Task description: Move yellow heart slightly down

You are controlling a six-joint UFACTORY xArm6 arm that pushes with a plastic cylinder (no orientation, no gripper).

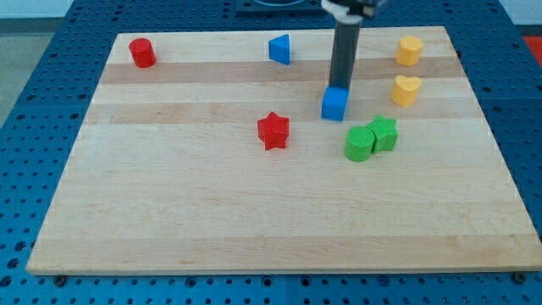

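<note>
The yellow heart (406, 89) lies near the desk's (254, 212) right edge, just below a yellow hexagon (409, 51). My tip (339, 88), a bare rod with no hand, touches the blue cube (335, 104) to the heart's left. Two green blocks (371, 138), two red, two blue, two yellow.
</note>
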